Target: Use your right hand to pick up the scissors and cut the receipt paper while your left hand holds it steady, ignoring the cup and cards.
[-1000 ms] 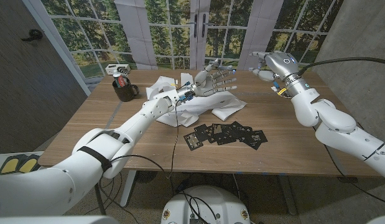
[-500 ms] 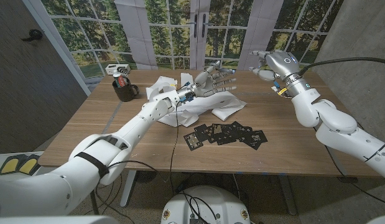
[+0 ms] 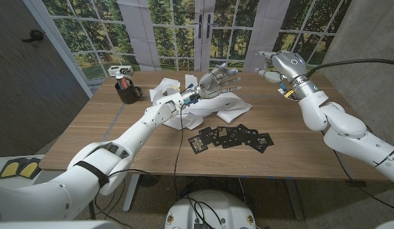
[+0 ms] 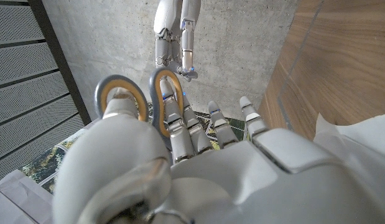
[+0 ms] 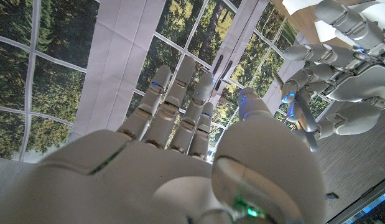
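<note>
Currently my left robot hand (image 3: 217, 83) holds the scissors (image 4: 137, 98) at upper centre, above the receipt paper (image 3: 203, 107) on the counter (image 3: 120, 137). Unchanged since earlier, my right robot hand (image 3: 268, 66) hovers upper right, fingers apart, empty; handover pending.

I see a matt brown wooden desk (image 3: 120, 137), crumpled white receipt paper (image 3: 209, 108) and glossy grey-orange plastic scissor handles (image 4: 120, 93).

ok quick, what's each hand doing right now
Left hand: holding the scissors, fingers through the handle loops.
Right hand: open, raised above the table, holding nothing.
</note>
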### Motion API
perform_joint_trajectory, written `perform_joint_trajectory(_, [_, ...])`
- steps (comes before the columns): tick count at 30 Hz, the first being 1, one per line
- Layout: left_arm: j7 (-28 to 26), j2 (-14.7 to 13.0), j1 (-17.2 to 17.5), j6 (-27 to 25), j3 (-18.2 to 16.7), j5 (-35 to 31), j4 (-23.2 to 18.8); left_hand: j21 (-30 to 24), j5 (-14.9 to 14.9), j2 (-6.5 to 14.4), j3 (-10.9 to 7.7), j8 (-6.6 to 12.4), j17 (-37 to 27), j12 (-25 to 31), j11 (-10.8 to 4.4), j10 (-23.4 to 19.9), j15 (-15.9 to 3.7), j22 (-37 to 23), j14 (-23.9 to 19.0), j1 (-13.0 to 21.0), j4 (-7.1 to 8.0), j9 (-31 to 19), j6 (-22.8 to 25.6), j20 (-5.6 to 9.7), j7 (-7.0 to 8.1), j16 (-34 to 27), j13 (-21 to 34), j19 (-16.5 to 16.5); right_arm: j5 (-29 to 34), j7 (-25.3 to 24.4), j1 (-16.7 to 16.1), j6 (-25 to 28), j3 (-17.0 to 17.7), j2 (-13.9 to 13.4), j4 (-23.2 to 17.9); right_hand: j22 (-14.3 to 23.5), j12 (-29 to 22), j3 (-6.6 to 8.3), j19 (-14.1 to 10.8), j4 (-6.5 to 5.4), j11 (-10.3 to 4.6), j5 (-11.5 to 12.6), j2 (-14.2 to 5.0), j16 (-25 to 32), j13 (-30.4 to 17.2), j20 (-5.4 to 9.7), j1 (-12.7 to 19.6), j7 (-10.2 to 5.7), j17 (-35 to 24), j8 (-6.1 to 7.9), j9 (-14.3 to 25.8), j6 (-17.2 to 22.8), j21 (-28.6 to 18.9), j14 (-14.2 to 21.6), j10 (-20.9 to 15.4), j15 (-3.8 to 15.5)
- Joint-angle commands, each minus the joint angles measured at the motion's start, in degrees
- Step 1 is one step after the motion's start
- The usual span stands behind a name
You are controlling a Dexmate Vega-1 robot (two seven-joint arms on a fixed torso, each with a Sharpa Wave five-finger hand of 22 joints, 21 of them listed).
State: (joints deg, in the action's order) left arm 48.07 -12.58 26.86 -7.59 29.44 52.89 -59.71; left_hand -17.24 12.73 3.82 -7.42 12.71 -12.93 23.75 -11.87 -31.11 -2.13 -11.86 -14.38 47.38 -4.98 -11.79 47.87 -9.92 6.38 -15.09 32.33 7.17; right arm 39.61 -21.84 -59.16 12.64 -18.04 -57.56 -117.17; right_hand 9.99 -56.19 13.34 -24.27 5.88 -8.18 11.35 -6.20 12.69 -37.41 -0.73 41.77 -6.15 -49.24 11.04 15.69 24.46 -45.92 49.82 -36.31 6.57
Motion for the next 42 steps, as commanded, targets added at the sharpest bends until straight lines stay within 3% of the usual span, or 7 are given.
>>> perform_joint_trajectory(1, [-0.7, -0.6, 0.4, -0.4, 0.4, 0.6, -1.3, -0.2, -0.4, 0.6, -0.44, -0.33, -0.4, 1.4, -0.13, -1.4, 0.10, -0.2, -0.7, 0.5, -0.19, -0.4, -0.4, -0.19, 0.57, -0.4, 1.2, 0.3, 0.3, -0.2, -0.5, 0.0, 0.5, -0.1, -0.5, 0.3, -0.6, 0.17, -0.2, 0.42, -0.04, -0.1, 0.05, -0.3, 0.0, -0.16, -0.6, -0.45, -0.2, 0.19, 0.1, 0.2, 0.3, -0.2, 0.0, 6.00])
perform_joint_trajectory(19, [-2.8, -0.3, 0.3, -0.6, 0.4, 0.8, -0.6, -0.3, -1.2, 1.2, -0.67, 0.90, -2.4, 9.6, -0.20, -7.5, -1.68, -0.2, -5.2, 0.7, -0.95, -1.8, 2.2, 0.42, 0.40, -1.9, 7.9, 1.0, 0.7, -0.2, 0.2, -0.1, 0.3, 0.5, 0.0, 0.3, -1.1, 0.32, -0.3, 0.77, -0.48, -0.2, 0.18, -0.3, 0.3, -0.27, -0.9, -0.62, -0.2, 0.23, 0.0, 0.2, 0.8, -0.3, 0.1, 5.95])
perform_joint_trajectory(38, [-2.1, 0.7, -0.5, 1.0, 0.3, 0.3, 2.4, -0.1, -1.3, -0.7, 0.64, 0.64, -3.6, 11.6, -0.16, -4.9, -1.27, -0.1, -3.8, -0.6, -0.97, -2.3, 1.8, -0.07, 0.33, -1.2, 11.5, 0.7, 1.7, 0.3, 1.6, -0.1, -0.8, 1.0, 0.3, 0.3, -1.6, 0.43, -0.5, 1.05, -0.22, -0.3, 0.29, -0.3, 0.5, -0.34, -1.4, -0.60, -0.3, 0.25, -0.1, 0.3, 1.4, -0.4, 0.3, 5.97])
perform_joint_trajectory(42, [-2.0, 1.3, -0.8, 1.7, 0.3, 0.0, 3.7, 0.0, -1.1, -2.0, 1.61, 0.50, -3.8, 12.2, -0.17, -4.4, -1.51, -0.1, -3.9, -1.5, -0.82, -2.1, 2.0, 0.01, 0.45, -1.2, 12.3, 0.6, 2.0, 0.5, 1.7, 0.1, -0.9, 1.0, 0.2, 0.3, -1.6, 0.41, -0.6, 1.03, -0.37, -0.3, 0.32, -0.3, 0.7, -0.35, -1.6, -0.69, -0.2, 0.30, -0.1, 0.4, 1.4, -0.4, 0.2, 5.94])
